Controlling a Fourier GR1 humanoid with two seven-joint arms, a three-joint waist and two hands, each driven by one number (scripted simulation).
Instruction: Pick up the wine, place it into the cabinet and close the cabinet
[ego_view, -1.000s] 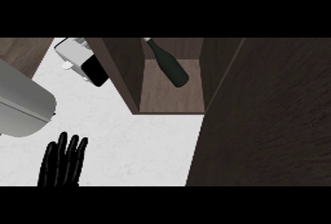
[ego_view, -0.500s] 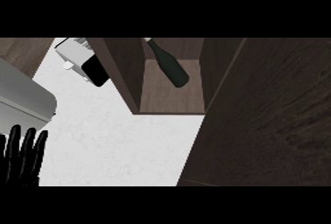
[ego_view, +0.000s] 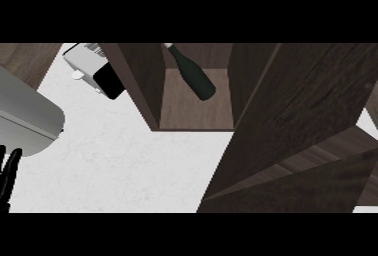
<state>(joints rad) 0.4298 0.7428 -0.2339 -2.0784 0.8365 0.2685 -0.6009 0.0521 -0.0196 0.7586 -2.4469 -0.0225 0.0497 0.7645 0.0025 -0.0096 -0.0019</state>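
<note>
**Wine in cabinet, door swung across the right**

Left edge: the left hand (ego_view: 9, 172) shows only as a sliver of black fingers, straight and pointing up, holding nothing. Half a second ago it stood further into view; now it has slid nearly off the left side. The right hand is not seen.

Beside it, a grey rounded object stands on the white table (ego_view: 125, 170). Above, near the top edge, a white-and-black appliance (ego_view: 96, 72) stands just beside the cabinet's left wall.

Centre: the cabinet (ego_view: 144, 85) is dark wood, its floor visible. The wine (ego_view: 192, 75), a dark bottle, lies tilted inside it, neck toward the top, base on the cabinet floor. Its position matches the earlier frame.

Right: the cabinet door (ego_view: 295, 135), a broad dark panel, fills the right side. It covers more of the table than before and shows a new angled edge low right. The opening remains uncovered.
</note>
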